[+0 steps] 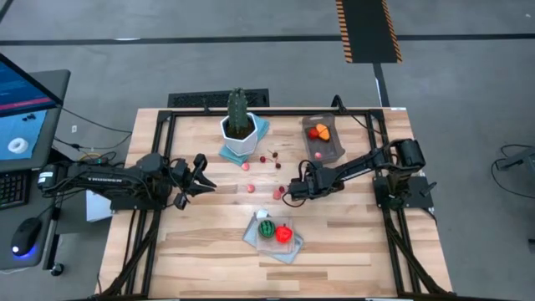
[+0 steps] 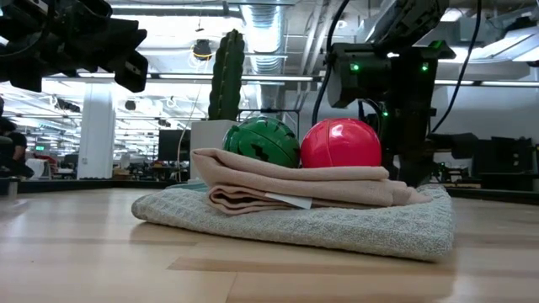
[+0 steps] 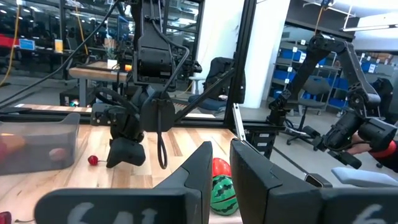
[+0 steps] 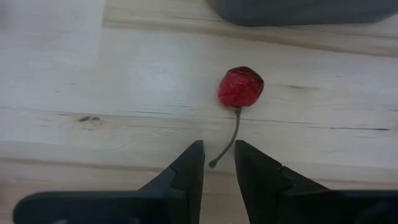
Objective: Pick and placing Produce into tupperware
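A red cherry with a thin stem lies on the wooden table. My right gripper points down at it, open by a narrow gap, with the stem's free end between its fingertips. In the high view this gripper is mid-table, near the tupperware, which holds an orange and a red piece. More small berries lie loose on the table. A green-striped ball and a red ball rest on a folded cloth. My left gripper waits at the table's left, slightly open, with nothing between its fingers.
A tall green cactus in a white pot stands at the far middle of the table. A black frame borders the table. A monitor, a keyboard and a mouse sit on a desk to the left.
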`<state>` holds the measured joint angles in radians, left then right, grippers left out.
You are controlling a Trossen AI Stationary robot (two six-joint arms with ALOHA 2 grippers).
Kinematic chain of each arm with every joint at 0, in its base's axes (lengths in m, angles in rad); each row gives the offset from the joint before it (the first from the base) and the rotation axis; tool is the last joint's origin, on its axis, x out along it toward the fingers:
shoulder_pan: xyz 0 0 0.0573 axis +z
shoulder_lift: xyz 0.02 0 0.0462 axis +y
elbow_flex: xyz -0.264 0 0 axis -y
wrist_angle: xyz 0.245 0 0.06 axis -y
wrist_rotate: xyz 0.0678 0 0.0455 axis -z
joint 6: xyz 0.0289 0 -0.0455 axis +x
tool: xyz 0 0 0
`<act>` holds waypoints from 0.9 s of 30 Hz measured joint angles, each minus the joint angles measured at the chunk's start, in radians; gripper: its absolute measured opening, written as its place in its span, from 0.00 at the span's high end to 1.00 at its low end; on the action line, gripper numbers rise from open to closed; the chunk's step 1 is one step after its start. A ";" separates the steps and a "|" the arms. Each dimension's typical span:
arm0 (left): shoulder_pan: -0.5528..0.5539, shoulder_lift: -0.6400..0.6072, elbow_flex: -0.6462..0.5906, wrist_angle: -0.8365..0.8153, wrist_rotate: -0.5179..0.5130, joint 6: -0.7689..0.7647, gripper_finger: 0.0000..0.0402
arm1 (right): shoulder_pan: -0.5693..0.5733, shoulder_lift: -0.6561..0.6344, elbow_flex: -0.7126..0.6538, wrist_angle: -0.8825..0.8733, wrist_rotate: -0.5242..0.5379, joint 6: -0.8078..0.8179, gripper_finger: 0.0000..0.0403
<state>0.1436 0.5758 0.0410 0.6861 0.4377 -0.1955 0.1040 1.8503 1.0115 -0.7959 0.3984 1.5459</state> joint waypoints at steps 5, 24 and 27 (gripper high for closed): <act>0.000 0.000 0.000 -0.004 0.000 0.000 0.89 | 0.000 0.001 0.000 0.004 -0.001 -0.001 0.81; 0.000 0.000 0.000 -0.008 0.000 0.000 0.89 | 0.040 0.008 0.052 -0.003 0.000 -0.035 0.97; 0.000 0.000 0.000 -0.008 0.000 0.000 0.89 | 0.059 0.008 0.086 -0.009 0.012 -0.063 0.98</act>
<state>0.1435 0.5757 0.0410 0.6785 0.4381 -0.1958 0.1631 1.8587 1.0972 -0.8046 0.4108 1.4830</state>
